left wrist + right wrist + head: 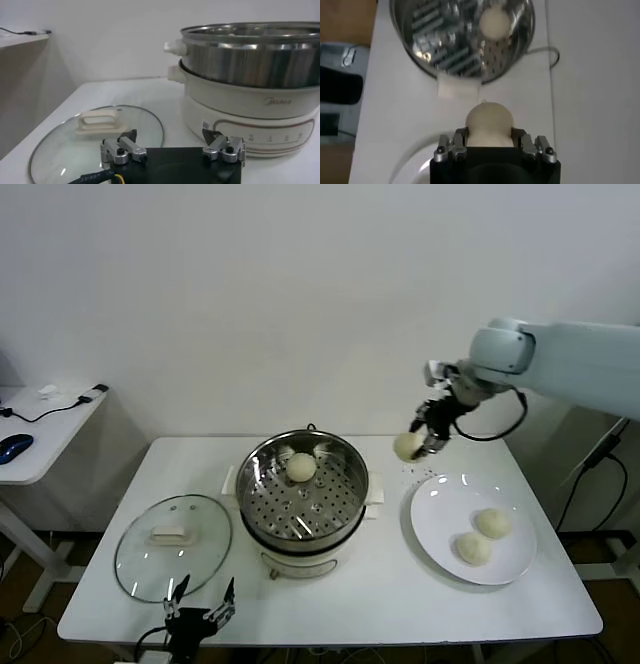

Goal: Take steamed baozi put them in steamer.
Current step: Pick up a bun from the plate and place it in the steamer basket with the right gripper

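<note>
- Where the white bench meets its near left edge, the left gripper waits with its fingers spread, just in front of the glass lid.
- In the middle stands the steamer, one bun lying on its perforated tray.
- Right of the steamer, the right gripper hangs above the bench, pinching a second bun.
- On the white plate at the right lie two more buns, almost touching.
</note>
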{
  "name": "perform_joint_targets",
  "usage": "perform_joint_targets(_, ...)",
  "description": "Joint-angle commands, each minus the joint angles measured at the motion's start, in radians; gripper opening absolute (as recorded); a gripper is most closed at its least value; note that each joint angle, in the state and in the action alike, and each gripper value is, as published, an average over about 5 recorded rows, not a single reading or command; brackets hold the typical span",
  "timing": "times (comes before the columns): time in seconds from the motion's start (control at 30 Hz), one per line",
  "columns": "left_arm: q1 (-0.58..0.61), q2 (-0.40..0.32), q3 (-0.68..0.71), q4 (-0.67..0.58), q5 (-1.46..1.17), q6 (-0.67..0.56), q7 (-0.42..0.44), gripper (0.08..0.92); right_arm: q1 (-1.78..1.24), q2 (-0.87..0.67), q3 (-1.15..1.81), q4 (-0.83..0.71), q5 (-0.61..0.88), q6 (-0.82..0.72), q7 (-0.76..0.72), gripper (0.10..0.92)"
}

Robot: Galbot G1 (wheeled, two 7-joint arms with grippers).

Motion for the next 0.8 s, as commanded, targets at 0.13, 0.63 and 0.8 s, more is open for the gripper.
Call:
perform_joint_targets(0.13,0.008,-0.003,0.002,-0.016,0.003,0.000,0.000,0.823,-0.113,0.357,0.076,0.022,0.206,-0.124,0.179,0.585)
perform_joint_targets(0.63,-0.001,-0.007,0.016,0.007,0.015,-0.007,0.000,0.823,-0.418,0.531,0.154,-0.318,0.054,-0.136,0.241,0.585)
perform_joint_targets(0.8,-0.008,-0.007,0.016,0.015,0.013,-0.007,-0.001,0.823,-0.453,0.549,0.164,-0.369,0.046,-0.129,0.241,0.585)
